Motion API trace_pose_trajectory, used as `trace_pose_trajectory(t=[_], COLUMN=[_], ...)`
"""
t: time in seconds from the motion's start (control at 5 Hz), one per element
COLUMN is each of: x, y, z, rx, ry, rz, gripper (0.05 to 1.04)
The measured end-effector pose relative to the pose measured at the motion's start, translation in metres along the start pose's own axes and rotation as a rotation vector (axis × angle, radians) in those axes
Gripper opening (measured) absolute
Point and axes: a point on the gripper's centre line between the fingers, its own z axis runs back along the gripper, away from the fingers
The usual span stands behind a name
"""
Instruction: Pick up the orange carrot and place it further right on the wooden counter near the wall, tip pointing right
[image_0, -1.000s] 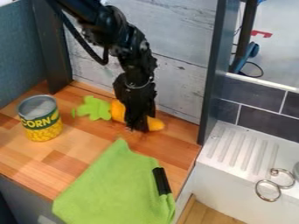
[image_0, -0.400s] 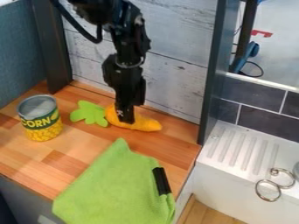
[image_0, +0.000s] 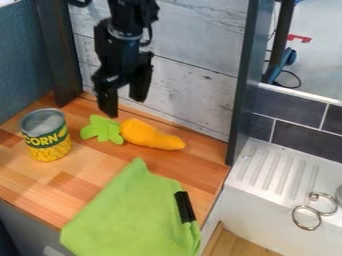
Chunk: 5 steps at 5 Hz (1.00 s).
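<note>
The black gripper (image_0: 124, 104) hangs above the back of the wooden counter, its two fingers spread apart with nothing between them. Below and a little right of it lies a plush orange carrot (image_0: 151, 135) with green leaves (image_0: 103, 129) at its left end. Whether one fingertip touches the leaves I cannot tell. To the left stands a corn can (image_0: 46, 135), upright. A green cloth (image_0: 133, 216) with a black tab is spread over the counter's front part.
A pale wood-grain wall (image_0: 194, 60) rises behind the counter (image_0: 93, 176), with dark posts on either side. At the right is a white ribbed drainboard (image_0: 277, 170) with metal rings (image_0: 306, 217) near its edge.
The gripper has risen off the carrot and shifted left, and its fingers have opened wide. Since the earliest frame the carrot and its leaves have turned slightly and shifted a little.
</note>
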Motion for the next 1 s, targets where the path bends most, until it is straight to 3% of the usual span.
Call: trace_pose_trajectory(t=[0.2, 0.4, 0.6, 0.8, 1.0], x=[-0.015, -0.045, -0.056, -0.055, -0.057], y=[0.047, 0.081, 0.098, 0.106, 0.108], z=[0.014, 0.022, 0.029, 0.034, 0.043], rx=[-0.005, 0.045, -0.047, -0.089, -0.103], ry=[0.004, -0.016, 0.044, 0.17, 0.203], rz=[-0.269, -0.541, -0.807, -1.053, -1.27], gripper=[1.0, 1.0, 1.0, 1.001, 1.0])
